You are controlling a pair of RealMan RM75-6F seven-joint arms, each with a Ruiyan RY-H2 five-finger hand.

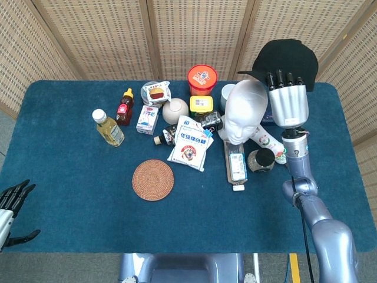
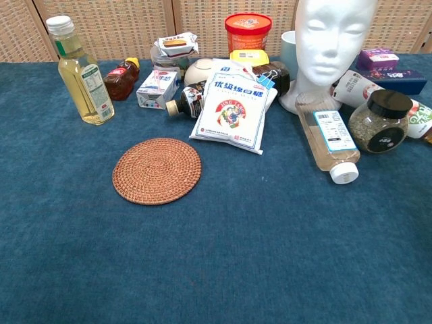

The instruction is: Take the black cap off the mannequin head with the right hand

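My right hand holds the black cap up in the air, above and to the right of the white mannequin head. The head stands bare and upright at the back right of the table, and its face shows in the chest view without the cap. The cap and my right hand are out of the chest view. My left hand hangs off the table's front left corner, fingers apart, holding nothing.
Around the head lie a clear bottle, a dark-lidded jar, a bag of sugar, an orange tub and purple boxes. A woven coaster and an oil bottle sit to the left on the blue cloth.
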